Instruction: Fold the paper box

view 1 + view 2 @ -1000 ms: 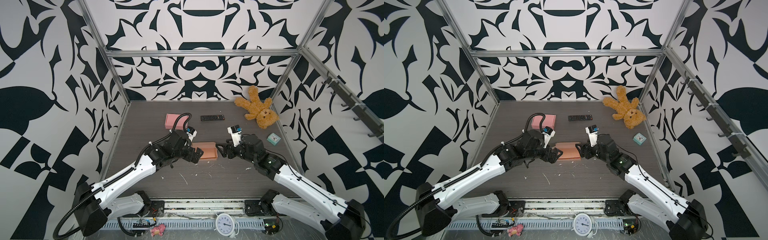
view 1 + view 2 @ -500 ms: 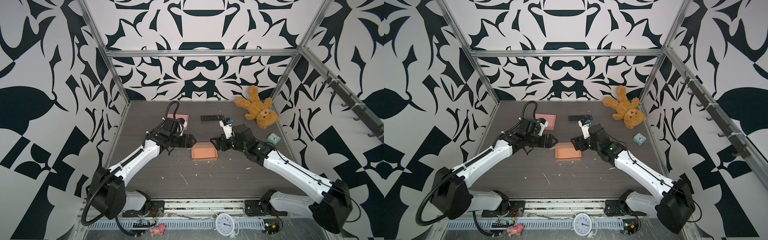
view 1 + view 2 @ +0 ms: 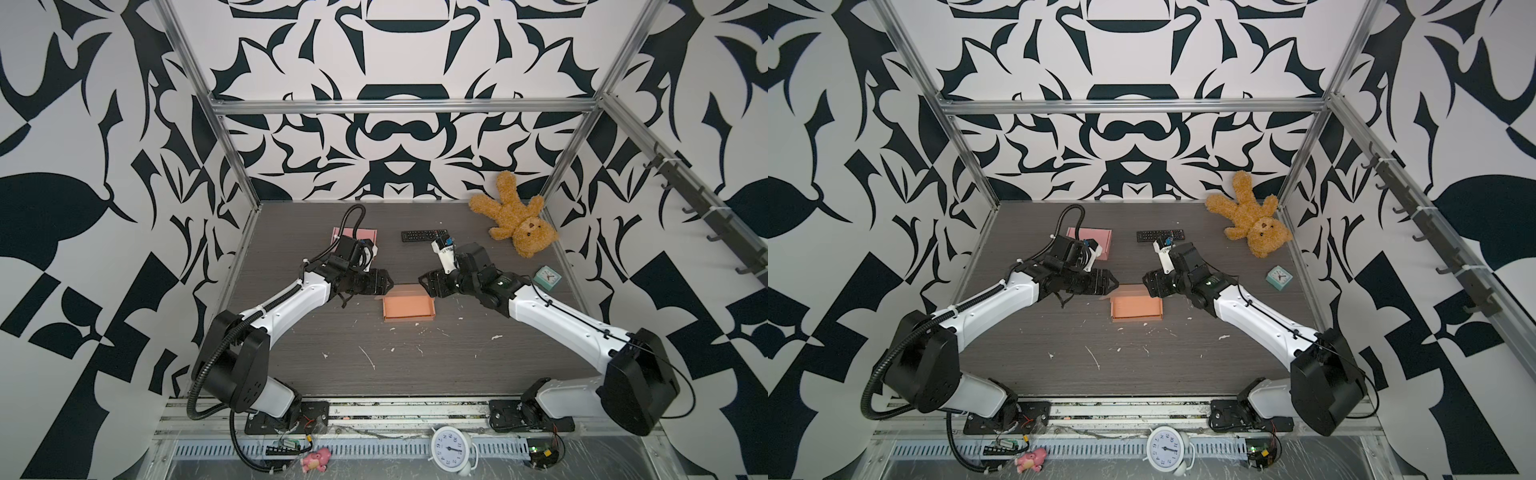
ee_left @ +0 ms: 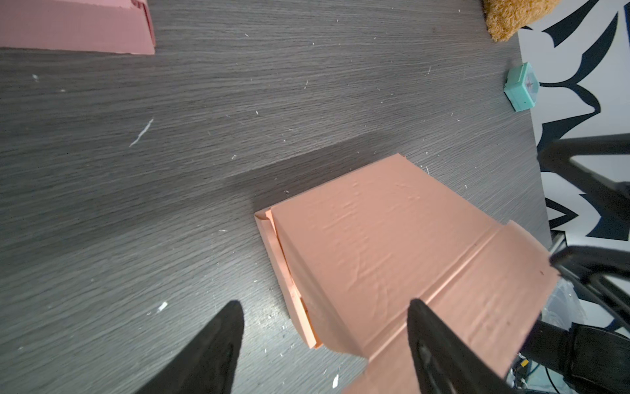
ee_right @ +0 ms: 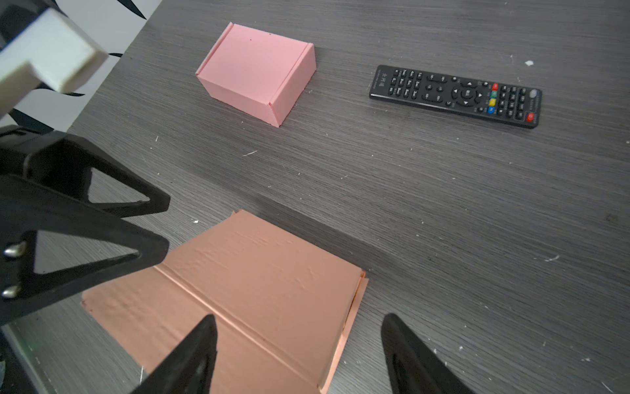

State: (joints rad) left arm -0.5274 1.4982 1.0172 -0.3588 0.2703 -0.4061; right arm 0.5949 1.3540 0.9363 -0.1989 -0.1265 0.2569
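You are near the end: the orange paper box (image 3: pixel 409 306) sits mid-table with its lid (image 4: pixel 375 238) still up, and 1 creased flap (image 4: pixel 477 307) juts past it, untucked as far as I can judge. Your left gripper (image 3: pixel 388 284) and right gripper (image 3: pixel 422 282) flank the box's far edge, both sets of jaws spread wide, holding nothing. Next, press the lid down and tuck that flap (gently; thin card buckles). The box is blank — the remote (image 5: pixel 455 96) carries legends too small to read.

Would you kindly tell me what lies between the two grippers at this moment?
The orange paper box: its far part sits between the left gripper and the right gripper, seen in both top views.
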